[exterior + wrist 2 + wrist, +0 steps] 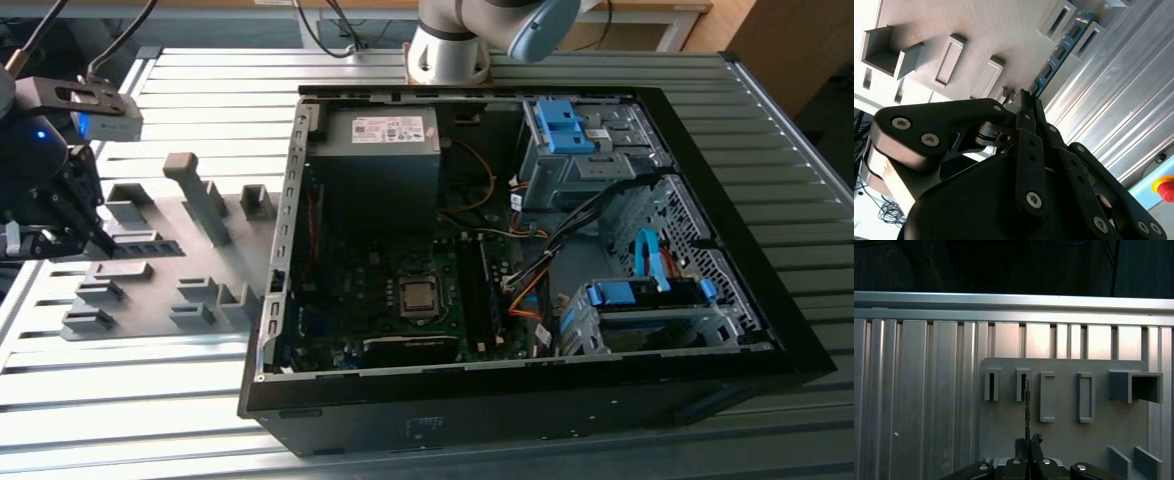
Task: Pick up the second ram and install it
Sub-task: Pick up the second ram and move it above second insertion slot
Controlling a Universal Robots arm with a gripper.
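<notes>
While the gripper [1025, 97] is clenching on the second ram [1060, 50] at the grey holder plate [979, 30] slots, the stick is looking light, stiff, brittle. Flat faces are taking the pinch, and I'm judging chips and contacts off-limits.

I am seeing my pincer [54, 235] hanging well off the side of the computer case [467, 425], toward the exterior view's left. Its fingers [1026, 122] are pressing together on one end of the second ram [1059, 52]. The arm's base [447, 50] is standing just behind that case.
</notes>
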